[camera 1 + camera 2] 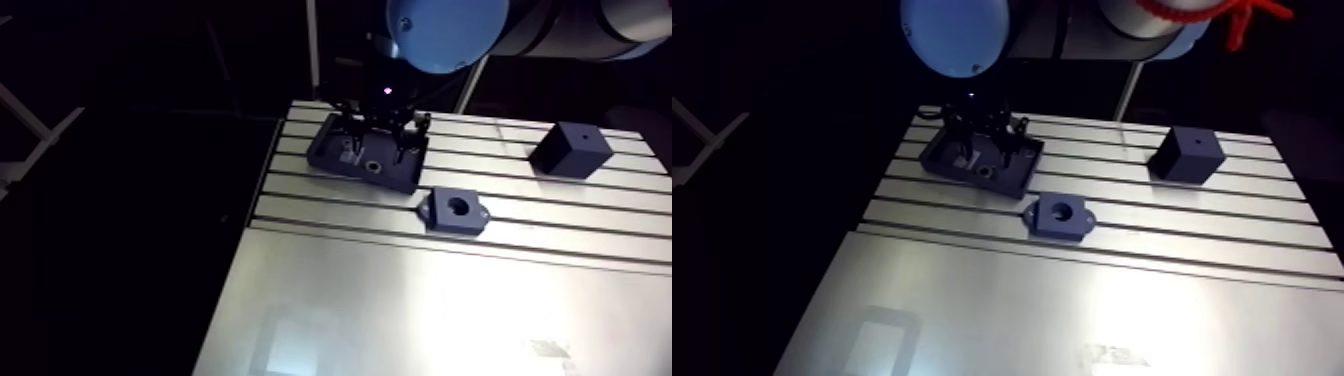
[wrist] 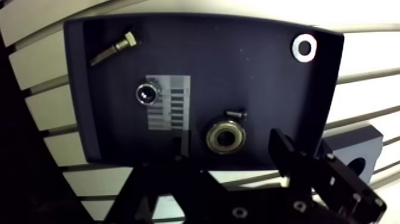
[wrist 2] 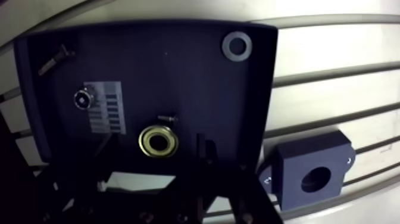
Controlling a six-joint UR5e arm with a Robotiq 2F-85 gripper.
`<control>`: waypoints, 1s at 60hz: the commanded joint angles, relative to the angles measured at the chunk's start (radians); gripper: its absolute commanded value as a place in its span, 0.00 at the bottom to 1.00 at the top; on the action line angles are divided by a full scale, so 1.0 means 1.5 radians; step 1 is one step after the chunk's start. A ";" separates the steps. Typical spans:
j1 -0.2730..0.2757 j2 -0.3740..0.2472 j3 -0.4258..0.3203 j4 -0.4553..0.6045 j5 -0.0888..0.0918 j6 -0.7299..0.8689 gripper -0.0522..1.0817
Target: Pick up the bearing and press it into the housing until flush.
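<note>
In the wrist view the bearing [image 2: 226, 137], a brass-coloured ring with a dark bore, lies flat in a dark tray [image 2: 238, 65]. My gripper [image 2: 233, 152] is open and low over the tray. One finger stands on each side of the bearing, with a gap between each finger and the ring. The dark blue housing [image 3: 291, 167], a block with a round bore, rests on the slotted table beside the tray, off to one side of the gripper. The arm view shows the housing [image 1: 457, 210] in front of the tray [image 1: 350, 160].
The tray also holds a bolt [image 2: 113, 49], a washer [image 2: 305, 46], a small screw [image 2: 236, 112] next to the bearing, and a round metal part [image 2: 146, 94] on a grey label. A dark cube [image 1: 570, 148] stands on the table at the back right.
</note>
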 commanded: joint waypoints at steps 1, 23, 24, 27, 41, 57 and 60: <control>0.002 0.007 0.002 -0.014 0.001 0.000 0.29; 0.009 0.009 0.006 -0.014 -0.003 0.001 0.30; 0.009 0.009 0.006 -0.014 -0.003 0.001 0.30; 0.011 0.009 0.006 -0.014 -0.004 0.001 0.30; 0.013 0.012 0.007 -0.014 -0.005 0.002 0.32; 0.014 0.013 0.007 -0.014 -0.005 0.002 0.35; 0.014 0.013 0.007 -0.013 -0.005 0.003 0.36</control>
